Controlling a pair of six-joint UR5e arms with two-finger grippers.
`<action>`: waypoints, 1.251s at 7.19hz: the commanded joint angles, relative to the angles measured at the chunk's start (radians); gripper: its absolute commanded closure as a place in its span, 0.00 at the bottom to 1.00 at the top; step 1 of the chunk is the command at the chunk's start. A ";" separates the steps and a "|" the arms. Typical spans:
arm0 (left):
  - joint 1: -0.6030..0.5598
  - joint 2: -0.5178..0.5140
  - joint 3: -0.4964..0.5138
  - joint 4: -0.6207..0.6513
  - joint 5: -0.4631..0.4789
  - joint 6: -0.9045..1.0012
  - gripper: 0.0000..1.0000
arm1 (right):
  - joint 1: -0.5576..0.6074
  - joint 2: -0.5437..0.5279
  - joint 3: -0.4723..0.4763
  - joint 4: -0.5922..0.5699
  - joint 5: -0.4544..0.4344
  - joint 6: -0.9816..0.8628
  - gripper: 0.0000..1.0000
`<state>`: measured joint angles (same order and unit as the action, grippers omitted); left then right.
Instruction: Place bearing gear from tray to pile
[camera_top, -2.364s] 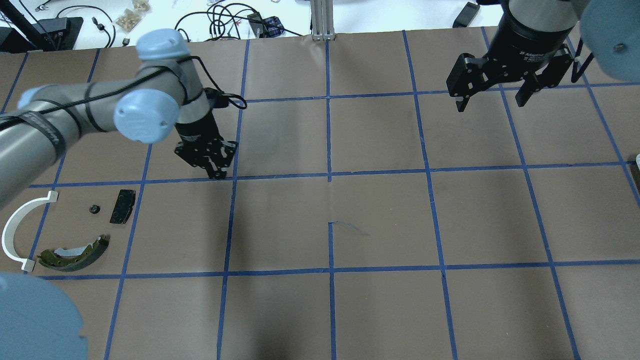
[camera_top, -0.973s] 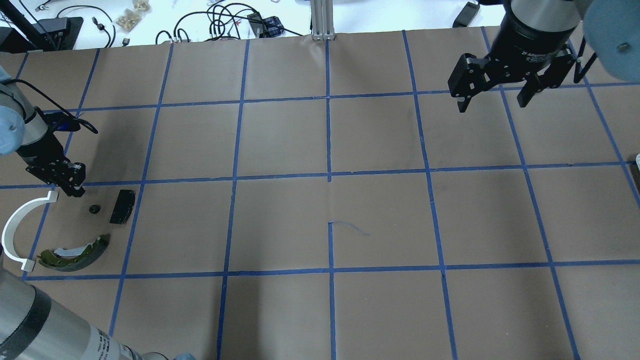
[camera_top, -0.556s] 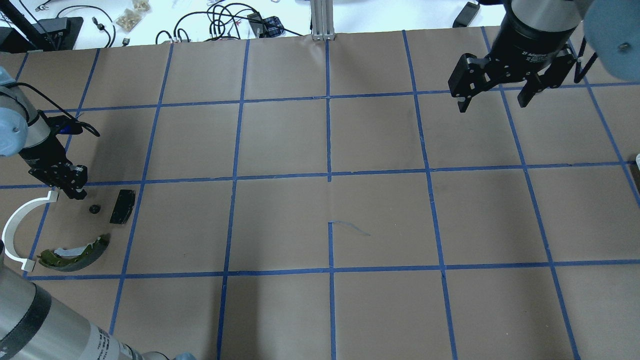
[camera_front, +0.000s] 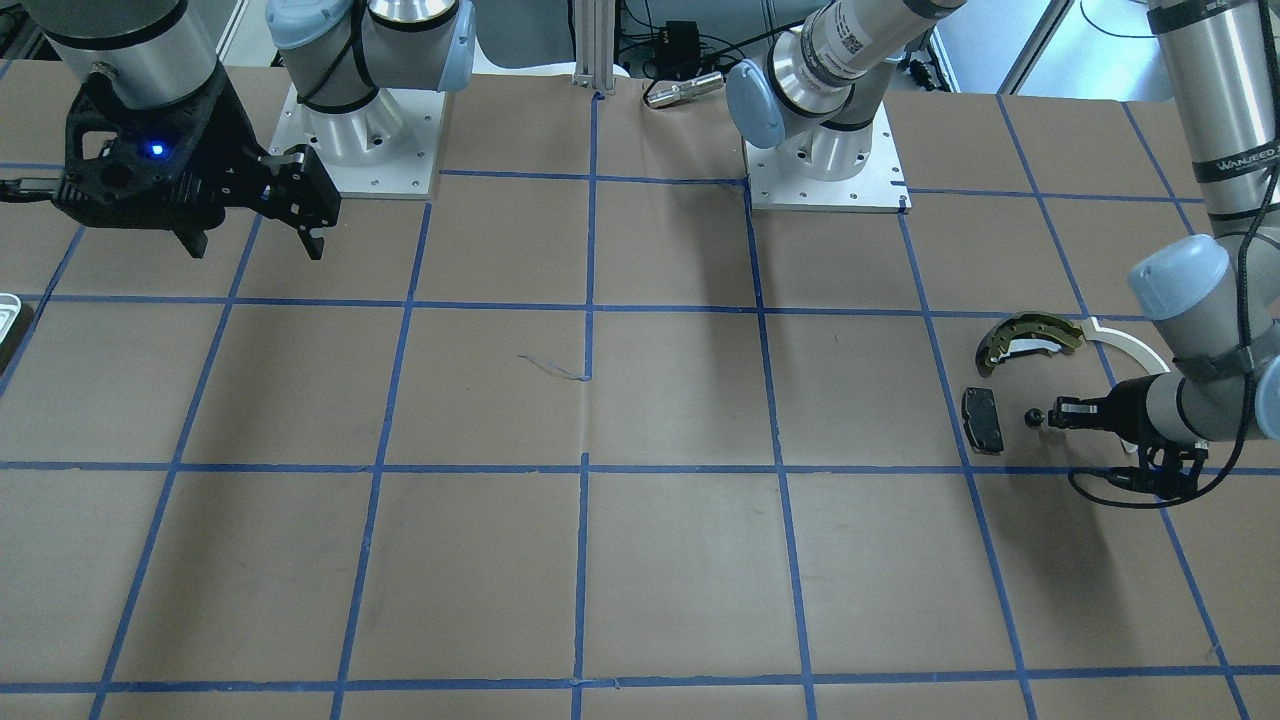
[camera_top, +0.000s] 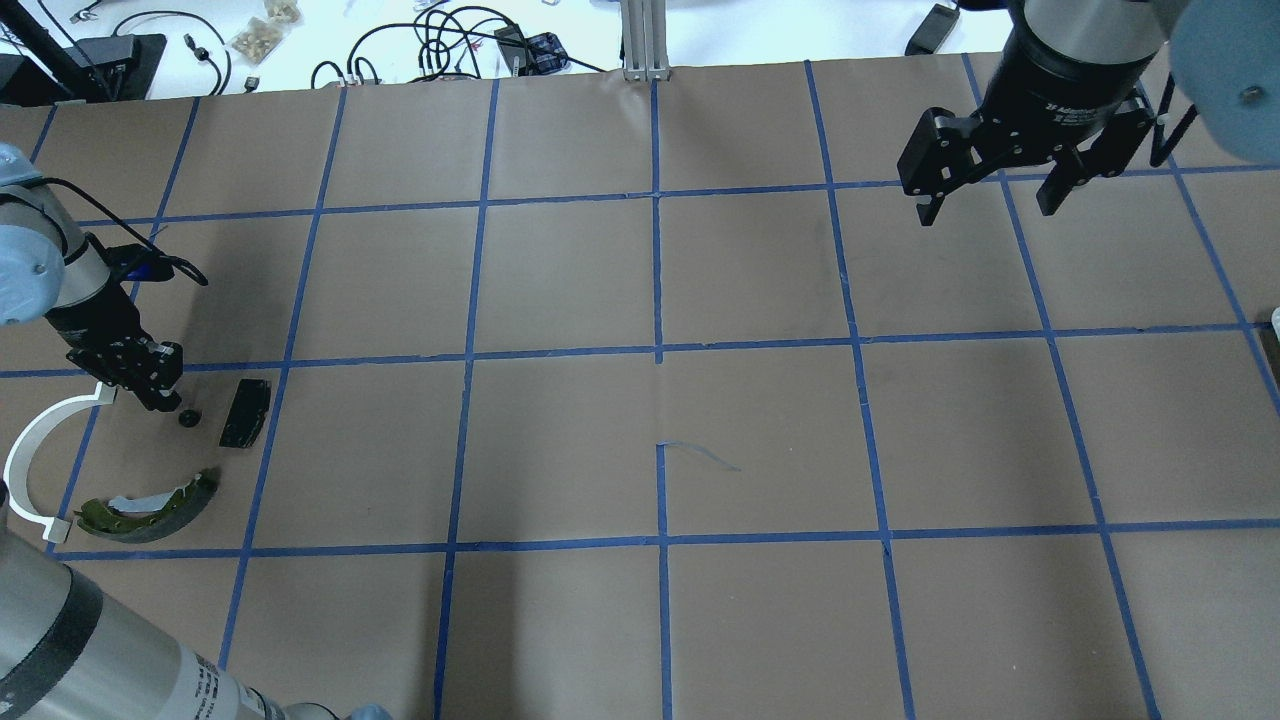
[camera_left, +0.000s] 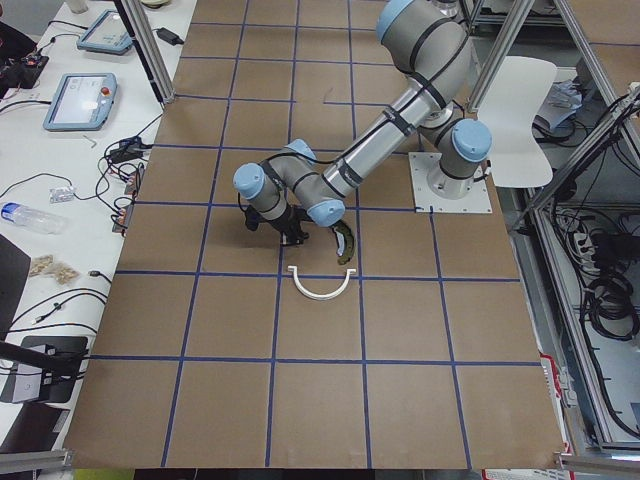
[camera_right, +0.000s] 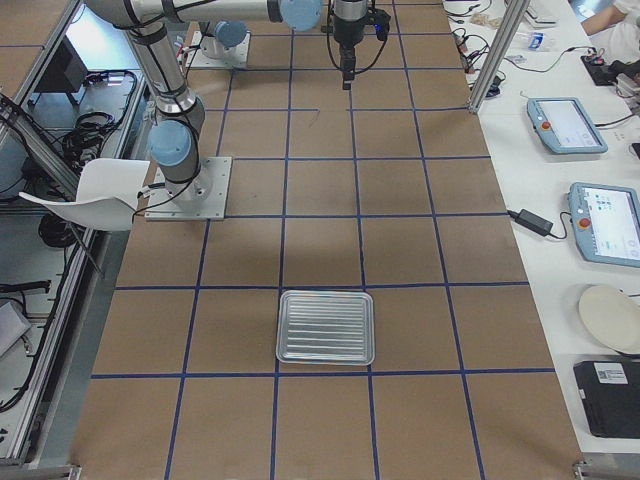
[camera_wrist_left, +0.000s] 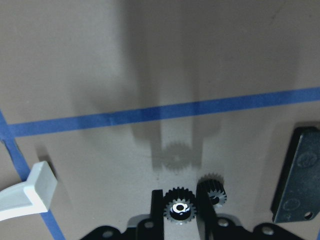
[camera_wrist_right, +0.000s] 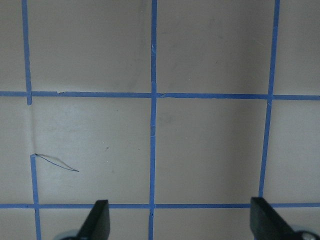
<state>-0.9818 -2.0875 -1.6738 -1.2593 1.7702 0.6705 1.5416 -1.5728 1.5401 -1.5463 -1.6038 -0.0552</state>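
Pinching the small black bearing gear (camera_wrist_left: 179, 209) between its fingers, the left gripper (camera_wrist_left: 181, 199) hangs low over the pile, between the white arc strip (camera_wrist_left: 27, 195) and the dark pad (camera_wrist_left: 296, 182); the gear's shadow on the paper suggests it is not yet set down; a second gear (camera_wrist_left: 212, 189) lies just beside it; the right gripper (camera_top: 985, 195) hangs open and empty; the ribbed metal tray (camera_right: 325, 327) sits well apart.

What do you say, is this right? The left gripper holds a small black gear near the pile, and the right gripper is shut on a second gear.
Not quite. The right gripper is open and empty: the right wrist-mounted view shows only bare table between its spread fingers. The left gripper does hold a small black gear near the pile.
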 joint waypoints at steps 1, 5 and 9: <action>0.002 0.003 -0.004 0.003 0.000 0.001 0.82 | 0.000 -0.001 0.000 0.000 -0.001 0.000 0.00; 0.011 0.004 -0.006 0.004 0.002 0.014 0.31 | 0.000 -0.001 0.000 0.000 -0.001 0.000 0.00; 0.019 0.023 0.023 -0.003 0.006 -0.009 0.03 | 0.000 -0.001 0.000 0.002 -0.001 0.000 0.00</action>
<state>-0.9552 -2.0759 -1.6632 -1.2610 1.7784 0.6747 1.5417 -1.5739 1.5401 -1.5460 -1.6045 -0.0552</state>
